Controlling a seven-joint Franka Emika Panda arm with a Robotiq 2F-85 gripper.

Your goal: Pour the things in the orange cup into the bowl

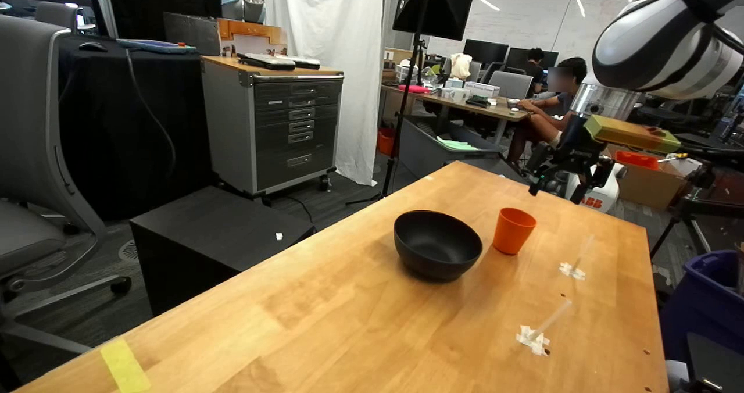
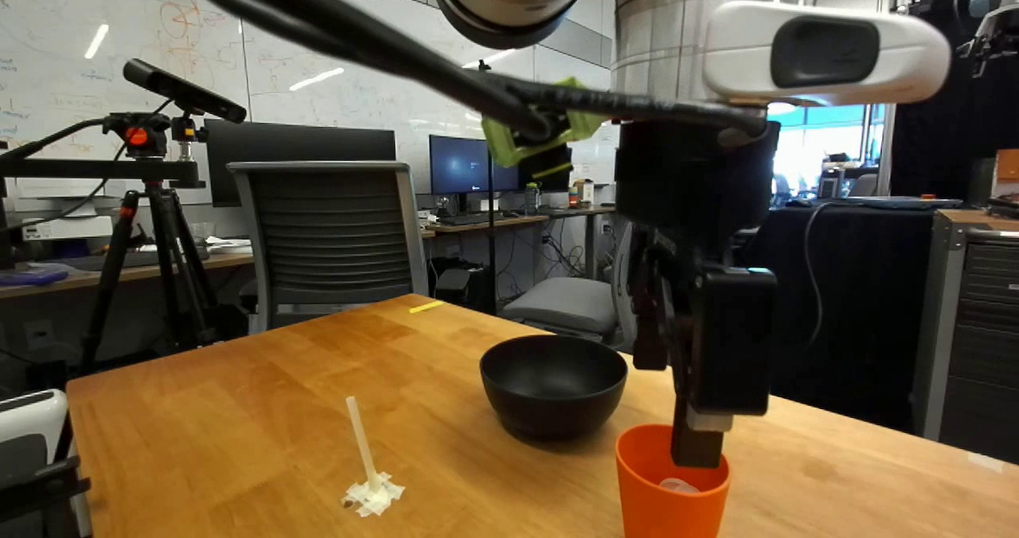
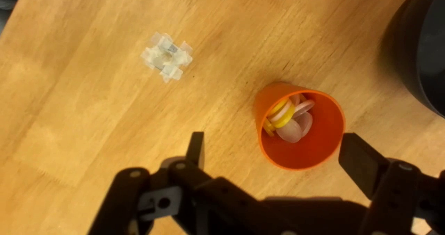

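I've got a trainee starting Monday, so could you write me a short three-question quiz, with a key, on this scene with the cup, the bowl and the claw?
1. Fill the gap: the pieces lie inside the orange ____.
2. True or false: the claw is open and holds nothing.
3. Multiple choice: on the table, the black bowl stands
A upside down
B upright
C on its side

Key: 1 cup; 2 true; 3 B.
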